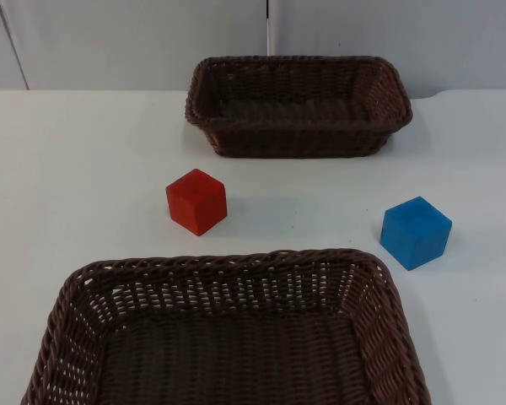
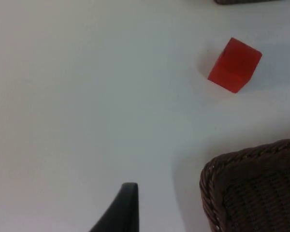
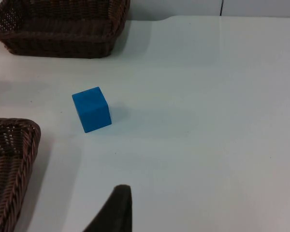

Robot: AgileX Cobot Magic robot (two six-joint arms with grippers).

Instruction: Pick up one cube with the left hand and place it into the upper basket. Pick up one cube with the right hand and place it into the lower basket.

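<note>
white bench (image 1: 84, 160) with two dark brown wicker baskets and two cubes on it, top view. upper basket (image 1: 297, 105) sits at the far side near the grey partition wall (image 1: 135, 42), nothing inside it. lower basket (image 1: 228, 337) is at the near edge, much of it cut off by the frame, nothing inside that can be seen. red cube (image 1: 196, 201) rests on the bench between the two baskets, a bit left of centre, apart from both, turned so a corner faces the camera. blue cube (image 1: 416, 232) rests on the bench to the right, just beyond the lower basket's far right corner, not touching it, well apart from the red cube. left wrist view: left pincer, one black fingertip (image 2: 121, 210) visible above bare bench, red cube (image 2: 234, 65) some way ahead of it, a corner of the lower basket (image 2: 253, 186) beside it; cannot tell if this pincer is spread or pressed together. right wrist view: right pincer, one black fingertip (image 3: 117, 210) over bare bench, blue cube (image 3: 91, 109) ahead of it and apart, lower basket rim (image 3: 12, 159) to one side, upper basket (image 3: 58, 26) farther off; pincer state cannot be told here either. both cubes untouched, neither in a basket.
</note>
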